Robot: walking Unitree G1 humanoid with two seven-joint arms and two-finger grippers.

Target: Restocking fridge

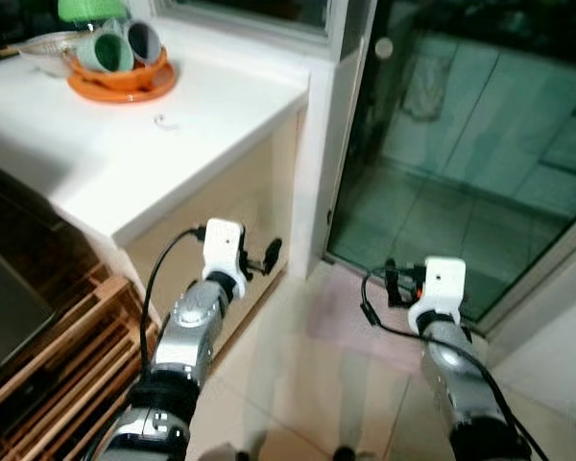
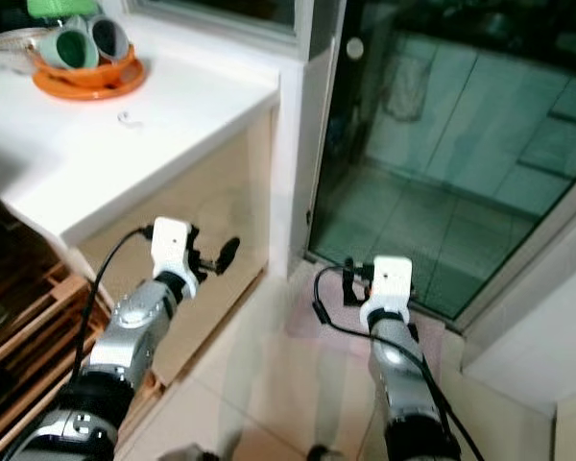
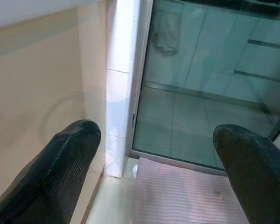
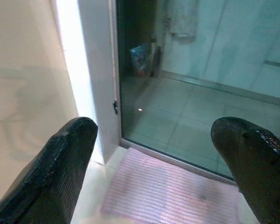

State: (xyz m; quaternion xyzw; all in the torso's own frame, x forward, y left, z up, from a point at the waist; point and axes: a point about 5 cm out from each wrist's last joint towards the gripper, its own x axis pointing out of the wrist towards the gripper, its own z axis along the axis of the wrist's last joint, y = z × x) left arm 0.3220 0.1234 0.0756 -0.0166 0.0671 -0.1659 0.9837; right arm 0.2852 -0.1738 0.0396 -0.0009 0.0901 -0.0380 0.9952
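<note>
My left gripper (image 1: 264,257) is held out low in front of the cream side panel of a white counter (image 1: 125,163). Its fingers (image 3: 60,172) are spread open with nothing between them. My right gripper (image 1: 398,283) hangs over a pink floor mat (image 1: 341,317) before a glass door (image 1: 480,144). It is open too and holds nothing, as its two fingertips (image 4: 65,158) stand wide apart in the right wrist view. An orange tray (image 1: 120,82) with green cups (image 1: 106,50) sits at the counter's far left.
A white door frame post (image 1: 317,144) stands between counter and glass door. A slatted wooden rack (image 1: 58,365) lies low on the left. A small metal hook (image 1: 165,121) rests on the counter. Pale floor tiles (image 1: 298,394) lie between my arms.
</note>
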